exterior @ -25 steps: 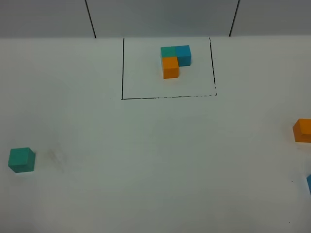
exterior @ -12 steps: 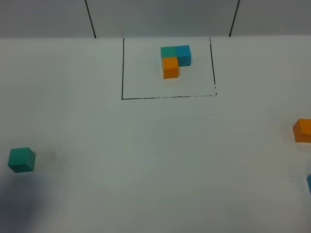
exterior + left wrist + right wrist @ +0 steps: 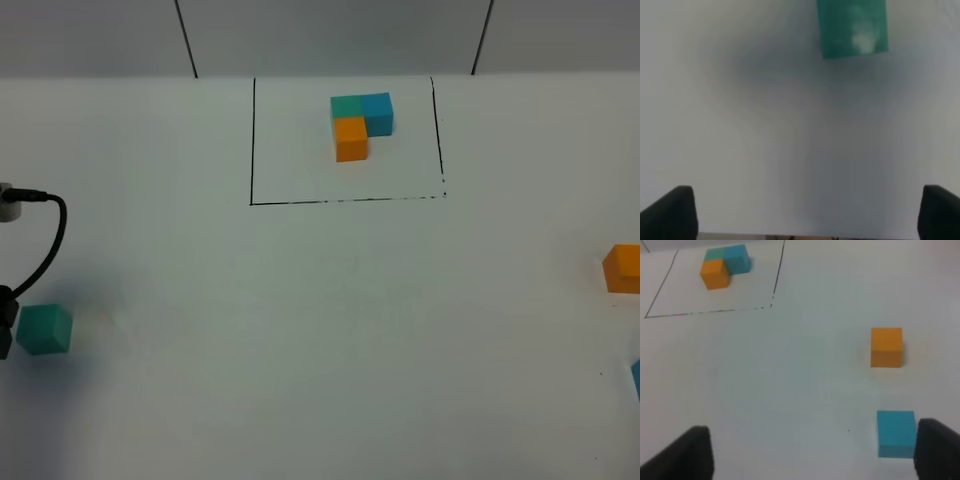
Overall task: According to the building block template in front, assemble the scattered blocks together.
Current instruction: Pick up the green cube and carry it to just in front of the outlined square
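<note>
Left tool stands spread near the teal cube, right tool spread near the blue cube.

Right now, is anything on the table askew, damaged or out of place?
Nothing stands out. The template sits intact inside its frame; the teal cube, orange cube and blue cube lie flat, apart.

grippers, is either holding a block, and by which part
Nothing is held. The left gripper is open, with the teal cube ahead of it and untouched; the right gripper is open too.
</note>
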`<state>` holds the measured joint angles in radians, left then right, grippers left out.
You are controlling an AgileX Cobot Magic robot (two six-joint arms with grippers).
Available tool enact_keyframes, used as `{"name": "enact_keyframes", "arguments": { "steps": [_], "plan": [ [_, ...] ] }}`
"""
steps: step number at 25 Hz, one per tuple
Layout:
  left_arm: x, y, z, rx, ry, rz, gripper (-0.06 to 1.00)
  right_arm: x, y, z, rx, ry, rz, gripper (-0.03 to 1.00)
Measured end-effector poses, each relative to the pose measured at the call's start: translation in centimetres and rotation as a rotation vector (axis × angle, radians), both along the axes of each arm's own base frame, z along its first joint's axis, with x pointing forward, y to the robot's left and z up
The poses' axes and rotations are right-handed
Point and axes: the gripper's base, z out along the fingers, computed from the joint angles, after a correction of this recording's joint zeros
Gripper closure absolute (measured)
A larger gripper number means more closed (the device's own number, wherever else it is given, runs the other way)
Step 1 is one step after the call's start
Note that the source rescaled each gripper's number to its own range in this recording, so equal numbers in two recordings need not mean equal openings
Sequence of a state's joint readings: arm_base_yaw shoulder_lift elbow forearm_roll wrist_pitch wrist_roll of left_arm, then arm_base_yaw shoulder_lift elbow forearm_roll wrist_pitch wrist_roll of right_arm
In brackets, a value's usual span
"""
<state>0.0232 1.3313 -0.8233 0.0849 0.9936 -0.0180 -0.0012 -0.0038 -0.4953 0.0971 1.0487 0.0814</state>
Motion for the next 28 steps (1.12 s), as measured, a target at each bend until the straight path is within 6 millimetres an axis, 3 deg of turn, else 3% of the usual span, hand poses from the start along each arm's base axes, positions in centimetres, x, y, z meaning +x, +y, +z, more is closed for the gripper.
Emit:
{"name": "enact_keyframes", "arguments": {
  "steps": [8,20,28],
  "plan": [
    [2.2,-0.4,-1.3,-0.076,-0.104,0.041,0.01,0.0,0.0,0.0,0.0,0.0,0.0,0.32],
    [3.9,-0.4,-4.6,-0.077,-0.032,0.044,0.01,0.0,0.0,0.0,0.0,0.0,0.0,0.32],
    [5.3,-0.4,-8.2,-0.088,0.03,0.062,0.03,0.0,0.0,0.0,0.0,0.0,0.0,0.32]
  ]
}}
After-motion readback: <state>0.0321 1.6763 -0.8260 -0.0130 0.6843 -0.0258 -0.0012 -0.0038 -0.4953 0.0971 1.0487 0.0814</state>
